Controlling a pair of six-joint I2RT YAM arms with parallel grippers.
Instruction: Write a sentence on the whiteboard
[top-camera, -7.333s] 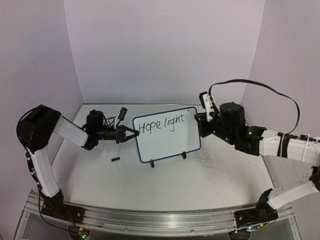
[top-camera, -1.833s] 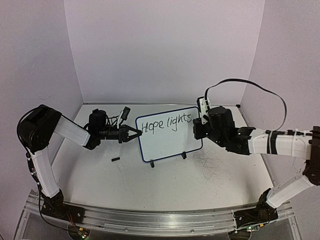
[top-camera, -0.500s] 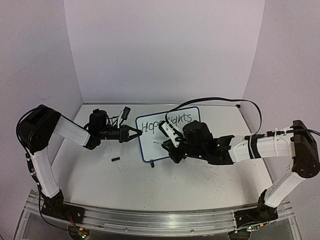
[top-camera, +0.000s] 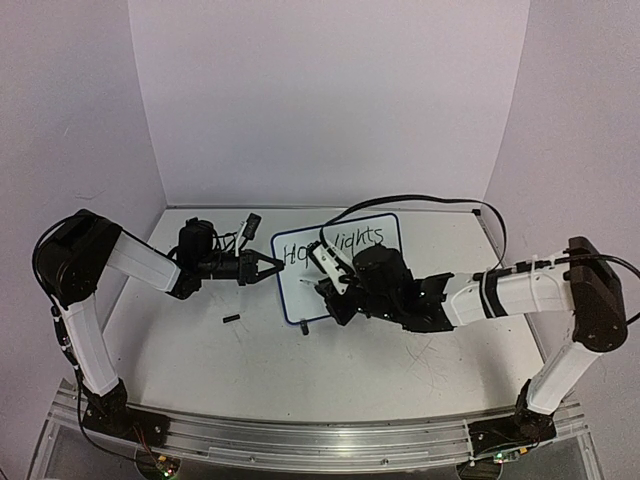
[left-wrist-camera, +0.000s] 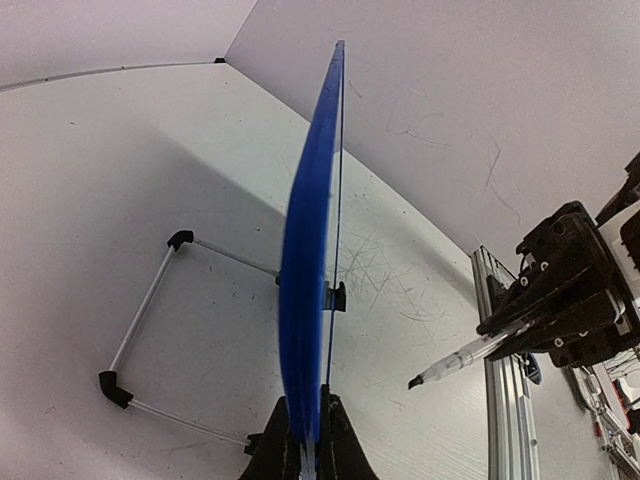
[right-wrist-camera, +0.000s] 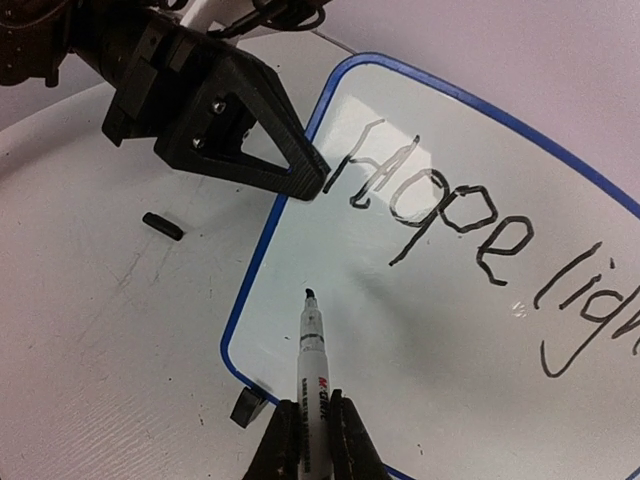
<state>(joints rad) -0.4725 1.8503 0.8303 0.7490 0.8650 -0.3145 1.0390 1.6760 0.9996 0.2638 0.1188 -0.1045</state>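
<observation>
The right gripper (right-wrist-camera: 303, 428) pinches a marker (right-wrist-camera: 311, 350), tip aimed at the whiteboard (right-wrist-camera: 440, 340)'s bare lower-left corner — below "Hope" (right-wrist-camera: 430, 200). The left gripper (left-wrist-camera: 305, 440) (farther back) clamps its left rim.

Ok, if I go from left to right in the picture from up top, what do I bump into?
Left arm's elbow → small black cap → left gripper, pinching the board's edge → whiteboard → right arm's elbow. The right gripper and its marker overlap the board, so they're skipped.
</observation>
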